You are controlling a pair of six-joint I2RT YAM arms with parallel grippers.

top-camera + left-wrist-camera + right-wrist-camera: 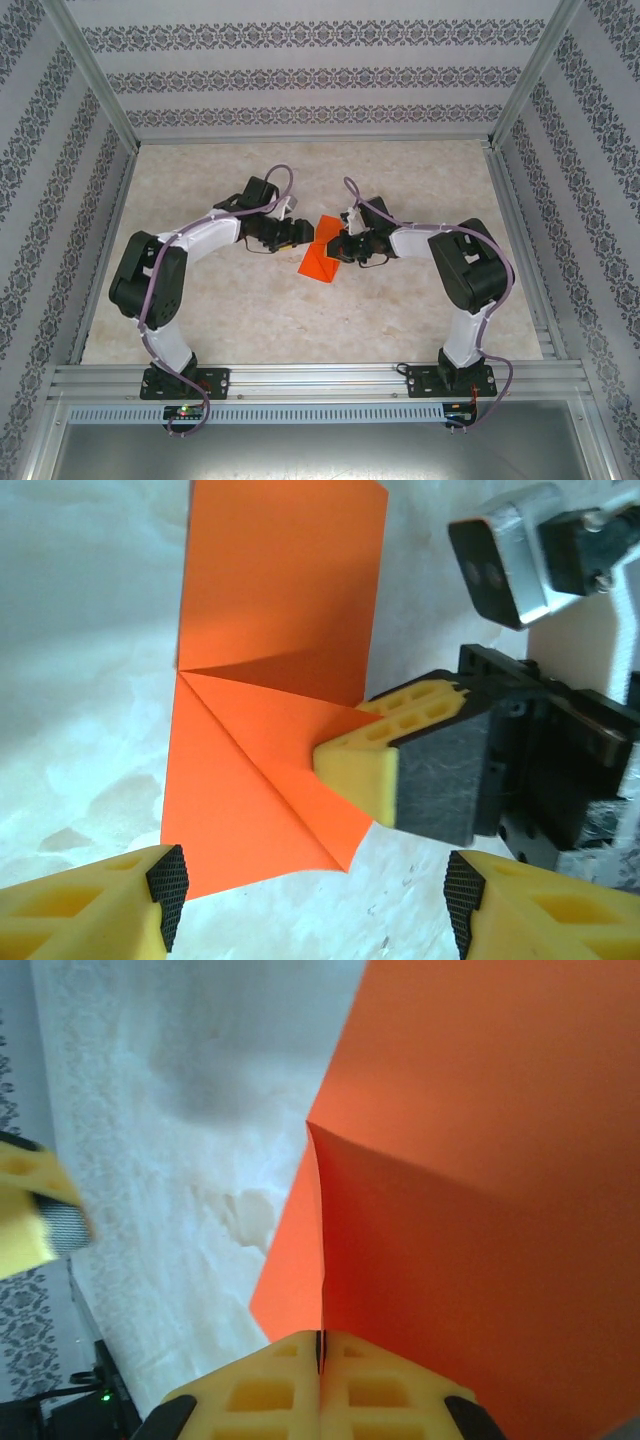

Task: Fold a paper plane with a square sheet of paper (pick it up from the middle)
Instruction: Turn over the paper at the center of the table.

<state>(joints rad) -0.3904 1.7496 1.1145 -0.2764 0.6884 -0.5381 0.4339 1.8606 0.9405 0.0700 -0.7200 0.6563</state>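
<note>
Yellow fingers of your right gripper (pixel 320 1360) are sitting closest to the right wrist lens. They are pressing flat together and pinching a raised fold of the orange paper (pixel 480 1160), whose crease is running straight up from between them. In your left wrist view, the left gripper (pixel 315 900) is hanging spread wide with nothing between its fingers (pixel 160 885). Its dark ribbed pads are facing each other across bare table, and one pad is sitting just beside the paper's near edge. Beyond those fingers the paper (pixel 280 610) is lying on the table, partly folded, with a triangular flap showing diagonal creases, and the right gripper (pixel 390 770) is bearing on that flap's edge from the side. From above you are seeing both arms bending inward from their bases on the metal rail (pixel 320 380). The left gripper (pixel 303 234) and the right gripper (pixel 337 245) are facing each other across the paper (pixel 315 262), which is resting near the middle of the pale marbled table (pixel 250 320). Farthest back, the patterned walls (pixel 300 75) are enclosing the table on three sides.
</note>
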